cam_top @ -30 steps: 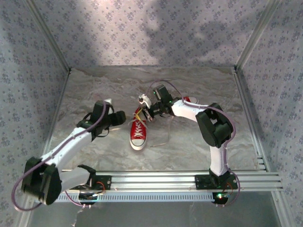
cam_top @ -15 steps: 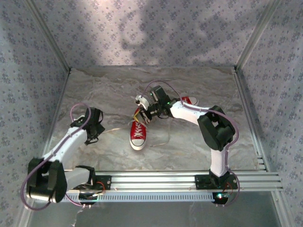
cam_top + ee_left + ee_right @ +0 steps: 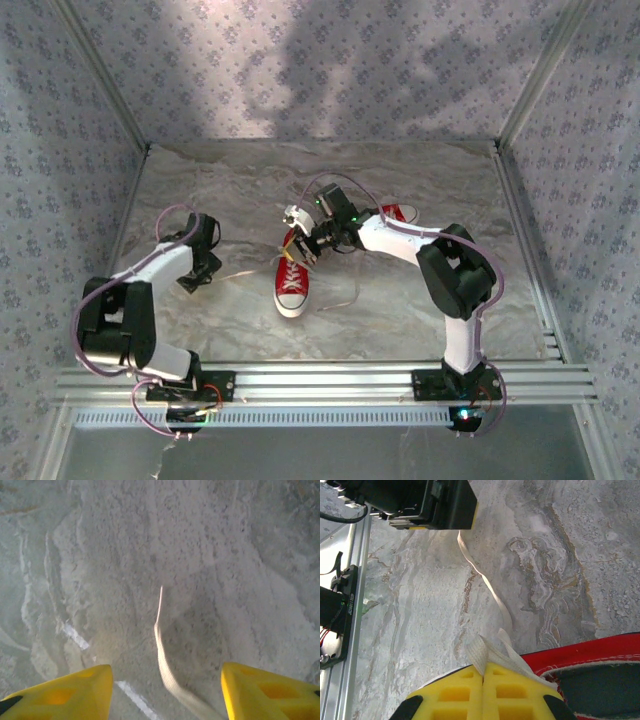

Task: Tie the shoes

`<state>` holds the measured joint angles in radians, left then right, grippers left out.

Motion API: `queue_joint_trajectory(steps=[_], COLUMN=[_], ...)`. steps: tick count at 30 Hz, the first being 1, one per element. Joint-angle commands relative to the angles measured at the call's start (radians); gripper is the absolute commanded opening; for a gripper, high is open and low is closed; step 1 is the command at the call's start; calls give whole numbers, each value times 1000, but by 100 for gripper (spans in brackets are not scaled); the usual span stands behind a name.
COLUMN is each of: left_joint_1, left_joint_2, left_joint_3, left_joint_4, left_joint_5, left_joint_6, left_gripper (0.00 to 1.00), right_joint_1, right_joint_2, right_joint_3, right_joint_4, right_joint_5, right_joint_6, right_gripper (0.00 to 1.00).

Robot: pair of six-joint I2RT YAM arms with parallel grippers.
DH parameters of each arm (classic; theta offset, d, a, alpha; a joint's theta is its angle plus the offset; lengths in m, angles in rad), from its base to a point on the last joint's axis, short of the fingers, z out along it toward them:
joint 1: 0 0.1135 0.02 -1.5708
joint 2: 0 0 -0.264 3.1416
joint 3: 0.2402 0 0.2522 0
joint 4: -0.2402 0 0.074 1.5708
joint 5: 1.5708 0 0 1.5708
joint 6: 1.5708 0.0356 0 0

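Observation:
One red shoe (image 3: 291, 283) with a white toe cap lies mid-table, toe toward the arms. Its red side and dark opening appear in the right wrist view (image 3: 600, 657). The second shoe (image 3: 401, 212) peeks out behind the right arm. My right gripper (image 3: 298, 247) hovers at the first shoe's heel end, its yellow fingers (image 3: 455, 692) shut on a folded loop of white lace (image 3: 482, 657). That lace runs across the table to my left gripper (image 3: 198, 268). In the left wrist view the lace (image 3: 165, 665) lies loose between the separated yellow fingers (image 3: 67, 695) of the left gripper (image 3: 165, 697), which is open.
The marble-patterned tabletop (image 3: 400, 300) is ringed by patterned walls. An aluminium rail (image 3: 330, 380) carrying both arm bases runs along the near edge. A thin lace end trails right of the shoe (image 3: 352, 290).
My left arm has swung left and back from the shoe, moving down to the end of the lace on the table, and its jaws have narrowed. The right gripper has held its pinch, barely moving.

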<state>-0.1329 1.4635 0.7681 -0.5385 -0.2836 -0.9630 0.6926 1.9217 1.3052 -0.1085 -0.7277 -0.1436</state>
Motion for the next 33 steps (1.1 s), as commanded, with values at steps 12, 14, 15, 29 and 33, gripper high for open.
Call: queue_joint_trajectory(steps=[12,14,15,29,33], left_joint_1=[21,21,21,-177,-287], left_joint_2=[137,114,94,-593,-674], left_joint_3=[70,74,70,-75,-78], left_joint_4=[28,8,2,-200,-227], left_joint_5=[23,15,11,-5,27], left_joint_6=[33,39,40,33,22], left_gripper=[24,15,12,0,0], right_joint_1=[2,0,1,-13,-15], right_joint_2=[-28,-31,-33,-36,-25], right_joint_3=[6,3,0,23,38], right_joint_4=[-16,-9,-3,28,23], right_joint_5=[31,41,49,171,179], right_joint_6=[-1,7,13,156,177], right_gripper=[0,0,0,0,0])
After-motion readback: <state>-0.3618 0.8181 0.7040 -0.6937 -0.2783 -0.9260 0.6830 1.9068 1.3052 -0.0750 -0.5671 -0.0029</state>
